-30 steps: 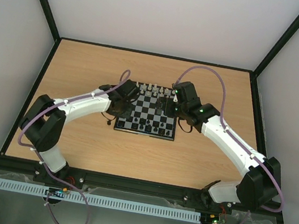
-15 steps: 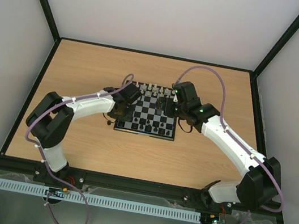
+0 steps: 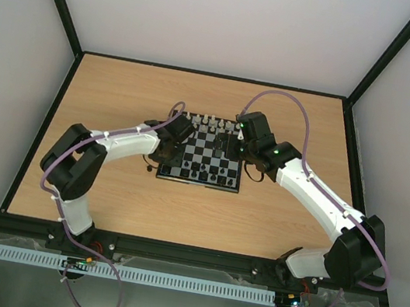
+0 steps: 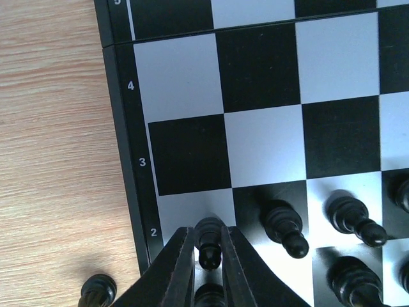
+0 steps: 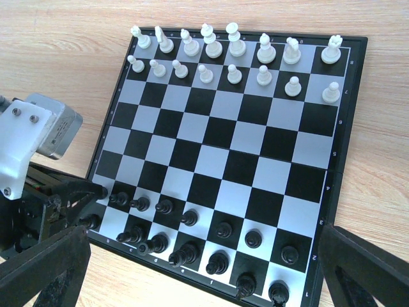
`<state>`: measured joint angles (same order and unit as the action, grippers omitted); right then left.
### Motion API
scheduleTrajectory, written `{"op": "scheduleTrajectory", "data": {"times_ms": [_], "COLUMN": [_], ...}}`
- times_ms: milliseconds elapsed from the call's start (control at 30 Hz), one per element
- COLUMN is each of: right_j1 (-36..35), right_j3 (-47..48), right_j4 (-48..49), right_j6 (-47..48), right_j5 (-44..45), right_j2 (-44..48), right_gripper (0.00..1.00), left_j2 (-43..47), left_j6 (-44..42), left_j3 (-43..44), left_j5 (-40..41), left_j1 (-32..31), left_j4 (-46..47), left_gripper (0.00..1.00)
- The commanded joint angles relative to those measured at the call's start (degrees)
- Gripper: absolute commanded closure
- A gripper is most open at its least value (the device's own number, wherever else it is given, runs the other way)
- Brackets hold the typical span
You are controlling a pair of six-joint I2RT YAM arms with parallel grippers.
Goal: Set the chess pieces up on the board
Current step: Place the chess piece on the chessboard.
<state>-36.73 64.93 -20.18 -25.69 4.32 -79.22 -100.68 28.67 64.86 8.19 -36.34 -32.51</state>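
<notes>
Left claw [image 4: 206, 231] releases black pawn [image 4: 208, 243] on board [image 4: 262, 70]; right claw [image 5: 203, 234] wide

Black chess pieces [image 5: 189, 217] seemingly upright; board [image 5: 230, 128] lies flat.

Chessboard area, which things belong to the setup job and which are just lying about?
Job: board, black pieces, black pawn at the left gripper, stray black piece on the table.
White pieces too, lined up at the far edge.
Lying about: nothing.
</notes>
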Motion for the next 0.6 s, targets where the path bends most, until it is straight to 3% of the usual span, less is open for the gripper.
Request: {"op": "scheduleTrajectory", "data": {"times_ms": [0, 100, 233, 367, 567], "right_j1": [0.1, 0.1, 0.1, 0.1, 0.1], "right_j3": [-0.7, -0.8, -0.8, -0.9, -0.8], "right_j4": [-0.3, -0.2, -0.2, 0.0, 0.1], "right_j6": [0.8, 0.7, 0.7, 0.7, 0.7], "right_j5": [0.1, 0.1, 0.1, -0.2, 0.6], "right_j2": [-0.3, -0.3, -0.3, -0.4, -1.7], "right_gripper": [0.01, 0.01, 0.01, 0.01, 0.01], "left_j2": [-1.3, -0.8, 0.9, 3.5, 11.8], "left_j6": [-0.2, 0.1, 0.6, 0.8, -0.4], "left_j3": [1.3, 1.4, 1.6, 2.7, 2.7], "left_j5": [0.8, 1.0, 2.1, 2.5, 4.5], "left_j1": [0.3, 0.4, 0.4, 0.4, 0.3], "left_j4": [-0.6, -1.1, -1.9, -2.6, -1.5], "left_gripper": [0.84, 0.72, 0.64, 0.62, 0.46]}}
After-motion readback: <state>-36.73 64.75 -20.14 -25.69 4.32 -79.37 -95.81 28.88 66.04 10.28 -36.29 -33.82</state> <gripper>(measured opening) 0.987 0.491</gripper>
